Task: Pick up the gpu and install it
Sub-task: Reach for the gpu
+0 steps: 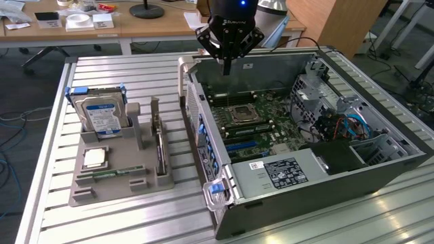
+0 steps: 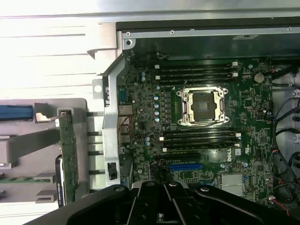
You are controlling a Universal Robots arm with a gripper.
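Here, the black end effector [image 1: 227, 68] of a robot arm hangs with its fingers pinched together on nothing, above the inside of an open computer case [image 1: 305, 203]. The dark steel tower lies on its side on a ribbed aluminium worktop [image 1: 135, 76].

Inside the case, the green motherboard [image 1: 261, 127] lies flat, with the square metal frame of its processor socket [image 1: 243, 114] near the middle and long, narrow black slots on either side of it. From the wrist view, a short blue slot [image 2: 185, 166] shows on the board close to the closed fingertips.

The gpu [image 1: 160, 147], a thin dark rectangular card, stands on edge in a groove of a grey moulded holder [image 1: 109, 195]. The holder sits just beside the case, on the exterior view's left, and the card is well apart from the end effector. In the same holder, a silver hard drive [image 1: 101, 118] with a blue label stands upright, a square processor chip [image 1: 95, 158] lies flat, and a slim green memory stick [image 1: 112, 173] lies in front of the chip.
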